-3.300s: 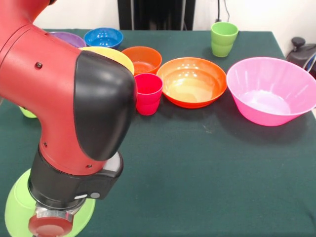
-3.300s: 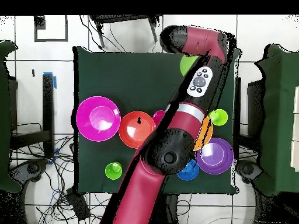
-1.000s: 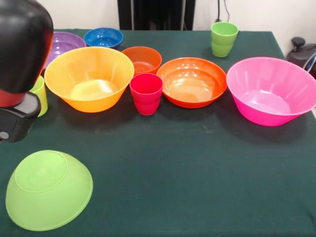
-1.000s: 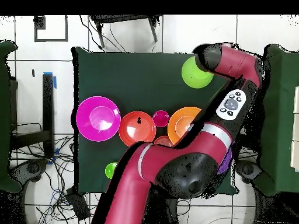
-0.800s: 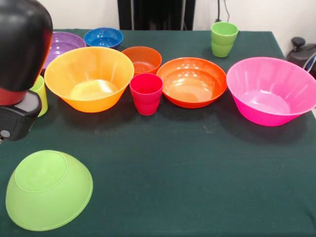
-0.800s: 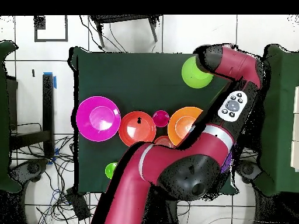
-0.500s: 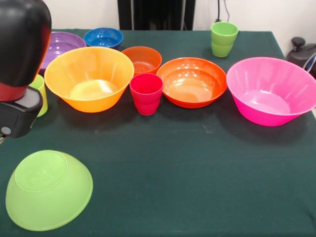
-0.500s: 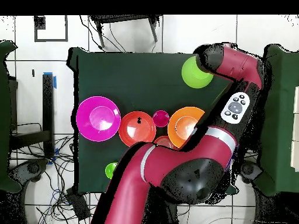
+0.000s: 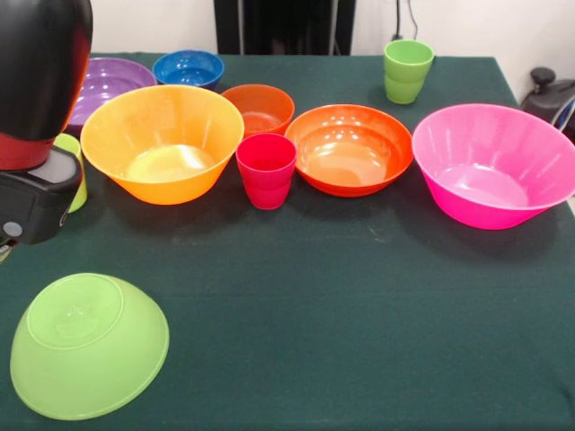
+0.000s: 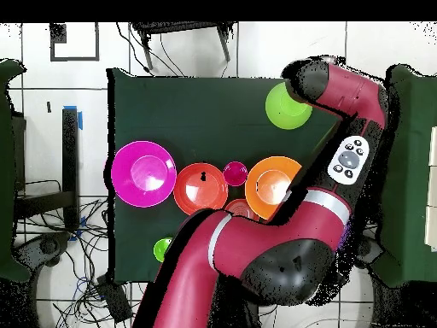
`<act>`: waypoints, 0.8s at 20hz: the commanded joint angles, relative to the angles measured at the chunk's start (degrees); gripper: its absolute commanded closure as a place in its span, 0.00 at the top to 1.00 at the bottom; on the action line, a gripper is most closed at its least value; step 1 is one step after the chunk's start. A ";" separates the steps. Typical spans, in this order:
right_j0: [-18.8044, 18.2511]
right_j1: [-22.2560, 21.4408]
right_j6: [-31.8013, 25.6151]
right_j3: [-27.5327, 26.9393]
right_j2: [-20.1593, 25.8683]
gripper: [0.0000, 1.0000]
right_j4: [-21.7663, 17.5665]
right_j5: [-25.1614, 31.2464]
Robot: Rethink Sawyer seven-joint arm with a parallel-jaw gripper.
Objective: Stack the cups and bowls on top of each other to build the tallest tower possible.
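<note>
A robot lab: cloth-covered table (image 10: 205, 111) on tiled floor (image 10: 94, 51), loose cables (image 10: 60, 248) trailing around it.

lime green bowl (image 9: 88, 356) | pink bowl (image 9: 492, 166) – glossy | red-pink cup (image 9: 266, 170) | dark green tablecloth (image 9: 359, 305)

Arm (image 10: 256, 256) is glossy crimson-red tube sections with fat rounded black joint caps; a narrow silver-grey band rings one link (image 10: 323, 198) in the overhead view. Oval light-grey control pad (image 10: 350, 160) with dark round buttons sits on the red forearm link. Front view shows a big glossy black dome (image 9: 40, 63) over a red section, then a black housing (image 9: 31, 206) with a light-grey top edge and one small pale round dot low on its face.
</note>
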 commanded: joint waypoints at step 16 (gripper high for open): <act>3.45 4.51 -2.64 -2.37 9.14 0.00 -0.89 3.24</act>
